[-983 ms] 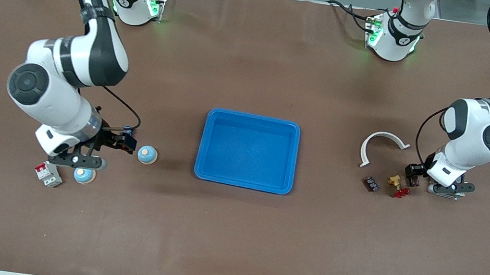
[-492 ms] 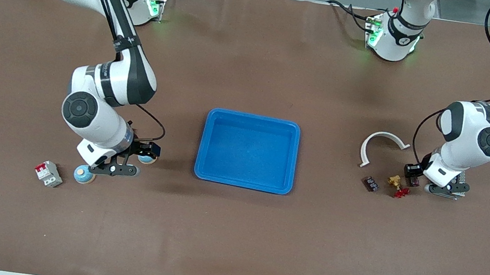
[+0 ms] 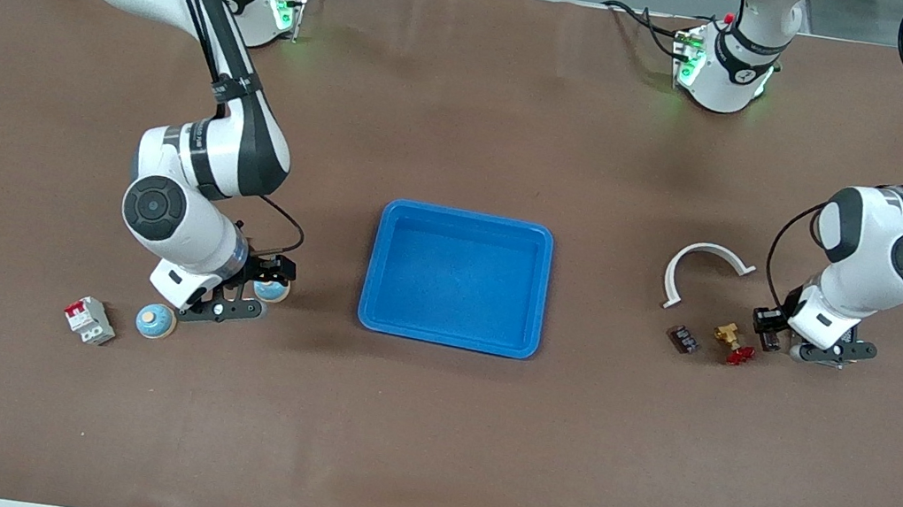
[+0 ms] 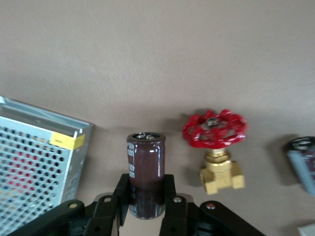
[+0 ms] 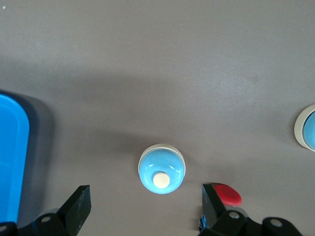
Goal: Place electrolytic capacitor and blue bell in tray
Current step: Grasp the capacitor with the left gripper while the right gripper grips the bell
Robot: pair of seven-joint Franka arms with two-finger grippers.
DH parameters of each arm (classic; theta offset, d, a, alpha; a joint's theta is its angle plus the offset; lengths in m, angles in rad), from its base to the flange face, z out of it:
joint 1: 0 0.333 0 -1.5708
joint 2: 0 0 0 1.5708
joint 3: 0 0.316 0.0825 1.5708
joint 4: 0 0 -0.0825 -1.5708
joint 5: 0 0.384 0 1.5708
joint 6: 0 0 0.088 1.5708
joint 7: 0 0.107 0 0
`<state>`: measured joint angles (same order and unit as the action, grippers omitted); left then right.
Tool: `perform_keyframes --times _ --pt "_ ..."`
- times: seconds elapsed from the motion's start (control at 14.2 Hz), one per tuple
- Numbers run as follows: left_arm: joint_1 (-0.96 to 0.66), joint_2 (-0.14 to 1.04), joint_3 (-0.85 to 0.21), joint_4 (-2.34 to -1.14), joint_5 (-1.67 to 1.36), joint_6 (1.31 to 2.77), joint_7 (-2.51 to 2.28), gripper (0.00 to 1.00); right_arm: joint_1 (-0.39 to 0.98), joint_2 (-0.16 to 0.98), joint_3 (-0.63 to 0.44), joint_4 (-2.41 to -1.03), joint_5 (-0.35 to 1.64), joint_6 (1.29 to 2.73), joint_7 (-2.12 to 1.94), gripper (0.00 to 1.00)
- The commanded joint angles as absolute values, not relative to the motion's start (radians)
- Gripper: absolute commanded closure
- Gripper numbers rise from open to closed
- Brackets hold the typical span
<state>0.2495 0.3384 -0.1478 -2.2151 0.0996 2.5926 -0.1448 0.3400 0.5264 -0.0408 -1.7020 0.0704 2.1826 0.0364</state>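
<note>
In the left wrist view, the dark brown cylindrical electrolytic capacitor (image 4: pixel 145 162) sits clamped between the black fingers of my left gripper (image 4: pixel 146 199), which is shut on it. In the front view that gripper (image 3: pixel 772 335) is low at the left arm's end of the table. My right gripper (image 3: pixel 252 302) hangs open over a blue bell (image 3: pixel 270 290) beside the tray. The right wrist view shows this bell (image 5: pixel 162 169) just ahead of the gap between the spread fingers of that gripper (image 5: pixel 146 204). The bright-blue tray (image 3: pixel 466 216) lies at the table's middle.
A second blue bell (image 3: pixel 156 321) and a red-and-white breaker (image 3: pixel 89 319) lie toward the right arm's end. A brass valve with a red handwheel (image 4: pixel 216 147), a perforated metal box (image 4: pixel 34 162), a small dark block (image 3: pixel 682 338) and a white curved strip (image 3: pixel 704 269) surround the left gripper.
My right arm came down toward the bell beside the tray. My left gripper closed on the capacitor.
</note>
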Motion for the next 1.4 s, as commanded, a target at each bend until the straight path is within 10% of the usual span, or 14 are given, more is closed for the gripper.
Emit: perform_keyframes --times 0.0,0.35,1.33 --pt "0.233 0.236 -0.214 -2.148 0.123 2.406 -0.263 1.00 0.333 0.523 -0.043 -1.752 0.067 2.253 -0.049 0.00" --pt "0.174 0.261 -0.388 -1.984 0.123 2.231 -0.628 1.00 0.311 0.522 -0.043 -1.809 0.067 2.338 -0.155 0.00" --pt "-0.301 0.570 -0.379 -1.751 0.219 2.215 -1.495 1.00 0.330 0.540 -0.040 -1.899 0.081 2.428 -0.198 0.00"
